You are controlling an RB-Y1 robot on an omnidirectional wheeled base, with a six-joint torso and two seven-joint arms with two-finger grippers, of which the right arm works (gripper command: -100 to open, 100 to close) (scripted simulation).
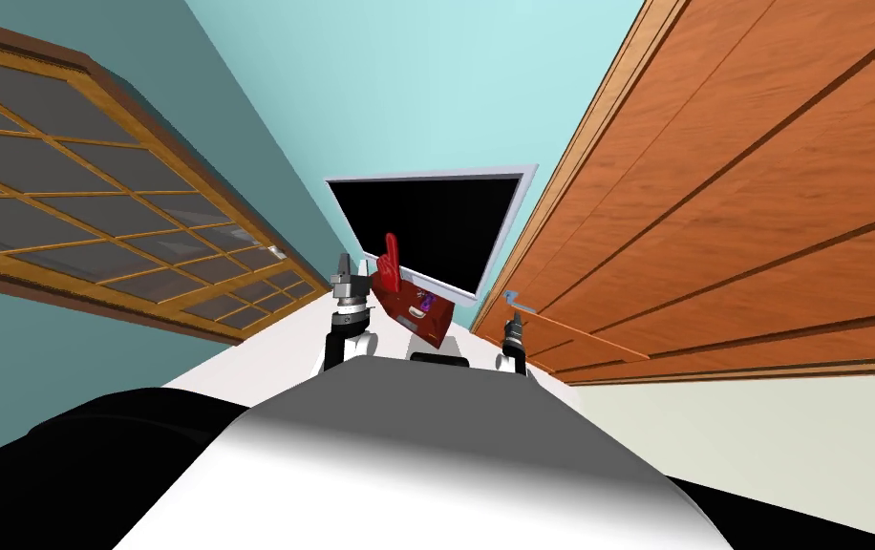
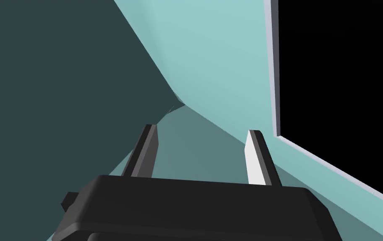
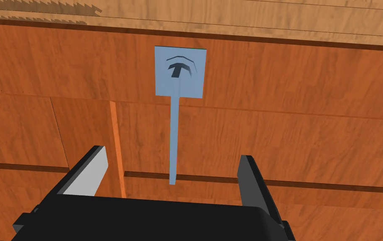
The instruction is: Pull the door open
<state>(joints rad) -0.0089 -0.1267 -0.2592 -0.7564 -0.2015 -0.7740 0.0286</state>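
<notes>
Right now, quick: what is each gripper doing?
Left gripper: open, empty.
Right gripper: open, holding nothing; the door lever handle shows between its fingers.

left hand (image 2: 203,129): black box body, two thin blade fingers, pale grey inner faces | right hand (image 3: 172,152): same build | left forearm (image 1: 348,320): black, grey ribbed wrist, white joint

- Your head view is bright and evenly lit; its wide lens splays the orange-brown panelled wooden door (image 1: 760,191) and the wood-framed gridded window (image 1: 92,210) to the corners.
- At your left wrist, the teal wall (image 2: 211,62) shows a pale lit face beside a deeply shaded one.
- At your right wrist, a jagged-edged shadow marks the pale wooden strip (image 3: 228,19); the pale blue square handle plate (image 3: 180,83) holds a small dark one.
</notes>
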